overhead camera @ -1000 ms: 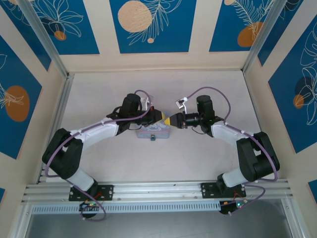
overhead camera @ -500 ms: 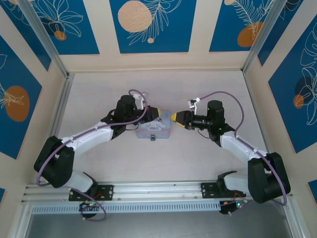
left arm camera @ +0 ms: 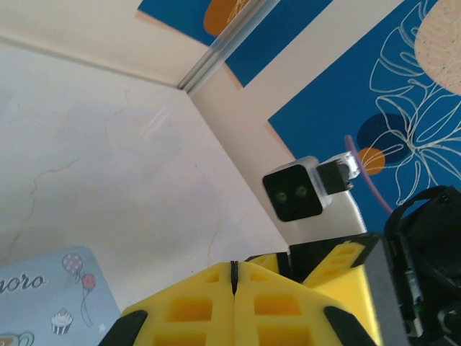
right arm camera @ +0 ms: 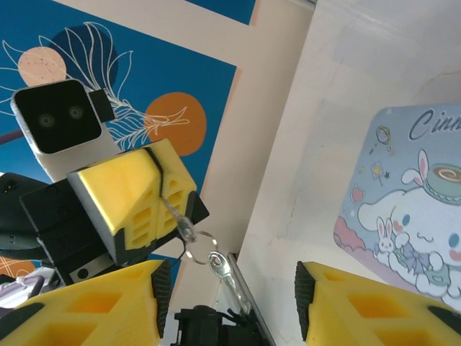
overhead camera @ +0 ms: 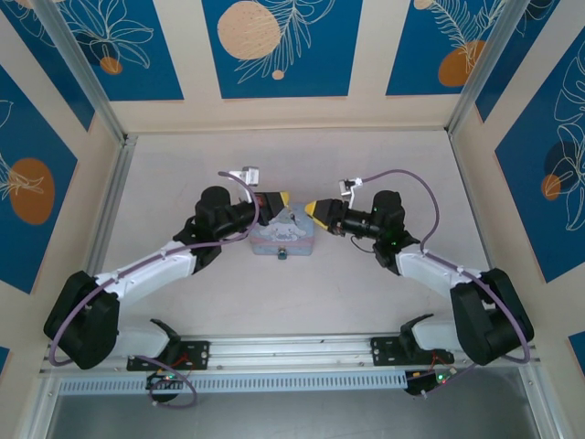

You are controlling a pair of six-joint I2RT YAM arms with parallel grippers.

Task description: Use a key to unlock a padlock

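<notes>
The left gripper (right arm camera: 164,189) is pinched shut on the key (right arm camera: 177,216), holding it in the air. The right gripper (overhead camera: 313,209) gapes wide and empty. The padlock (overhead camera: 282,253) sits at the box's (overhead camera: 294,230) near edge, apart from the key. Inserting and turning the key are not yet done.

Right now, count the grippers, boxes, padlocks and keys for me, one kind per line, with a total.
Grippers: 2, left gripper and right gripper
Tin box: 1
Padlock: 1
Key: 1
Total: 5
</notes>
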